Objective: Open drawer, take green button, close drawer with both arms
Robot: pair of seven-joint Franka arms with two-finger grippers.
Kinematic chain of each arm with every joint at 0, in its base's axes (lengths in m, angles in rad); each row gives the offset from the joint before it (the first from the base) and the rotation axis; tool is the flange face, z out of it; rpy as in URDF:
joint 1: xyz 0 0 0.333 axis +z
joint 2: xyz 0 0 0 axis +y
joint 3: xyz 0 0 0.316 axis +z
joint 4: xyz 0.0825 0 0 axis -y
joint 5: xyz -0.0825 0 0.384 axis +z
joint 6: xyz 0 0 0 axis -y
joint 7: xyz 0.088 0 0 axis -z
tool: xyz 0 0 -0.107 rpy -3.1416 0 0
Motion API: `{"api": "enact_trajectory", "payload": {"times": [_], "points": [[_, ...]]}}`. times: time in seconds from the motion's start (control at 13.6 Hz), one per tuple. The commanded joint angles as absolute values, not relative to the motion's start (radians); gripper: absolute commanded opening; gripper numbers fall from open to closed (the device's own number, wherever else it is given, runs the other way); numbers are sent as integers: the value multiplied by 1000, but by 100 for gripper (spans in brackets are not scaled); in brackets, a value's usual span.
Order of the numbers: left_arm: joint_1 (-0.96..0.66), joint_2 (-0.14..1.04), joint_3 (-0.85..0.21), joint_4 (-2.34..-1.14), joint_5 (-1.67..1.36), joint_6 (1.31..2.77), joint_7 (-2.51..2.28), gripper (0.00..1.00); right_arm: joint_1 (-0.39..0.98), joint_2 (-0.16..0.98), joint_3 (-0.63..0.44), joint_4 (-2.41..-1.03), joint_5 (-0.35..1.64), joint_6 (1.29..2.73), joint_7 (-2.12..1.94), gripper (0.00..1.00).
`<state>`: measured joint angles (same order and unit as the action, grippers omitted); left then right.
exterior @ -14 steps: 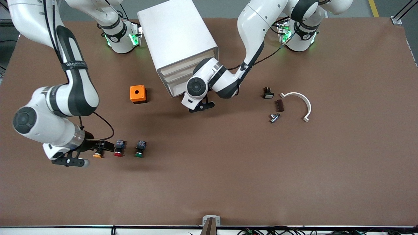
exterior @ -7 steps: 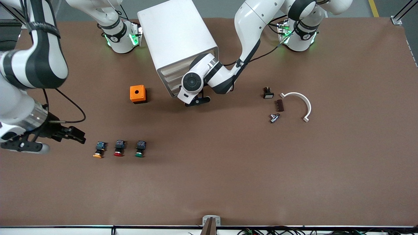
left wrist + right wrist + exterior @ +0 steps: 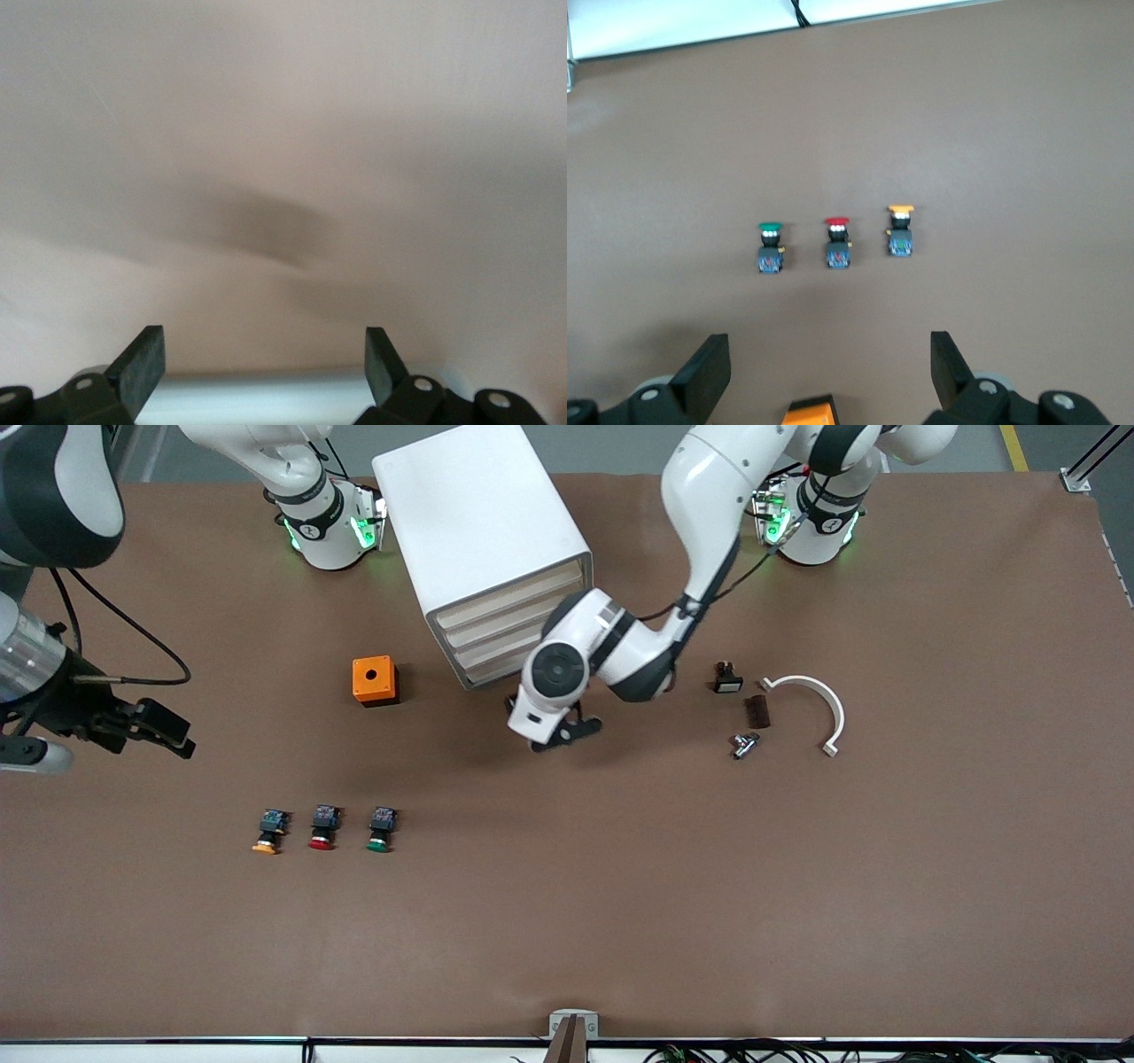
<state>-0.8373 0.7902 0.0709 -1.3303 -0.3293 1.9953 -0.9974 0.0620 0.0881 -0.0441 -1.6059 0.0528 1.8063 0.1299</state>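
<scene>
Scanning the front view from its left edge, I find my right gripper (image 3: 164, 731) lifted over the bare table toward the right arm's end, jaws spread and empty. A second ago it was already well above the table, passing in front of the orange-capped button (image 3: 267, 832) in this view; since then it has risen and swung away, and its wrist view now looks down on all three buttons in a row with nothing between the fingers (image 3: 709, 372).

Next along that row come the red-capped button (image 3: 323, 827) and the green-capped button (image 3: 381, 829), the one I was after. It lies on the table, nearer the front camera than the orange box (image 3: 375, 680), well apart from the cabinet (image 3: 483, 540). It has not moved over the last second.

The cabinet's four drawers, including the drawer (image 3: 509, 657) lowest in the stack, all look flush to me. My left gripper (image 3: 554, 731) was pressed close to those drawer fronts half a second ago; it has now backed off over the table just in front of them, released and holding nothing, as its wrist view confirms.

Near the left arm's end lie the small loose parts (image 3: 744, 708) and the white curved bracket (image 3: 811, 704), untouched.

I judge the work done: button out, drawer shut, both arms retreating.
</scene>
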Motion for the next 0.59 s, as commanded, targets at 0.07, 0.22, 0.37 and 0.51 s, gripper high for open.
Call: {"api": "enact_trajectory", "payload": {"times": [0.07, 0.22, 0.37, 0.51], "points": [[-776, 692, 171, -1319, -142, 1991, -983, 99, 31, 57, -29, -1562, 35, 1668, 144, 100], [-726, 637, 196, -1319, -127, 1991, -973, 99, 23, 28, -28, -1545, 29, 1625, 146, 100], [-649, 571, 195, -1321, -126, 1990, -954, 99, 23, -6, -28, -1554, 14, 1617, 146, 100], [-597, 502, 196, -1327, -120, 1962, -919, 99, 23, -24, -26, -1557, -3, 1603, 147, 100]]}}
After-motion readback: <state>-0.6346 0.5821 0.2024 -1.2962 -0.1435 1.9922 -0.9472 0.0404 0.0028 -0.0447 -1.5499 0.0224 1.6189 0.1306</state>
